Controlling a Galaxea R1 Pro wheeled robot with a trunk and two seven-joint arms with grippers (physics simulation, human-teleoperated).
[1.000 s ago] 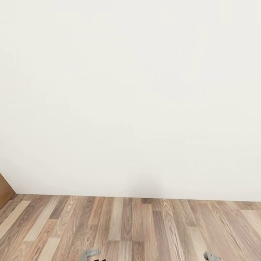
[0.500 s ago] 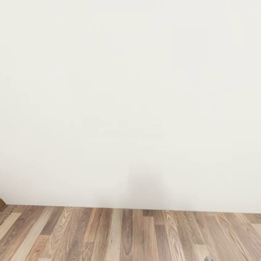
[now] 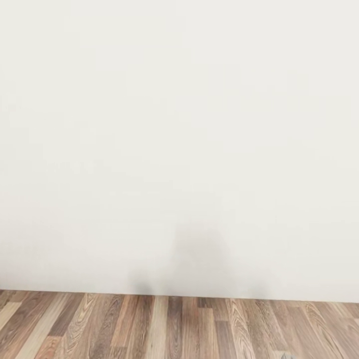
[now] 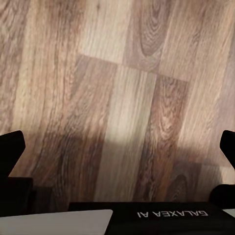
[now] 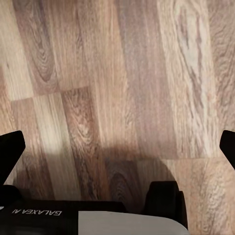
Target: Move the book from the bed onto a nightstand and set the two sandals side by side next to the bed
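A plain white bedroom wall (image 3: 179, 124) stands close ahead, with a strip of light-brown wood-plank floor (image 3: 179, 329) below it. The book, the bed, the nightstands and the sandals are out of view. My left gripper (image 4: 120, 147) hangs over bare floor planks (image 4: 122, 98), open, its black fingertips (image 4: 12, 147) far apart with nothing between them. My right gripper (image 5: 117, 147) is also open over bare planks (image 5: 122, 73), with nothing between its fingertips (image 5: 11, 147).
A faint grey shadow (image 3: 199, 249) lies on the wall just above the floor line. A black body part labelled GALAXEA AI (image 4: 171, 214) sits under the left gripper, and the same label (image 5: 36, 212) appears under the right one.
The whole head view has shifted: the wall's foot sits lower in the picture, the brown wooden edge at far left has left the frame, and only a tip of the right grey arm part still shows at the bottom.
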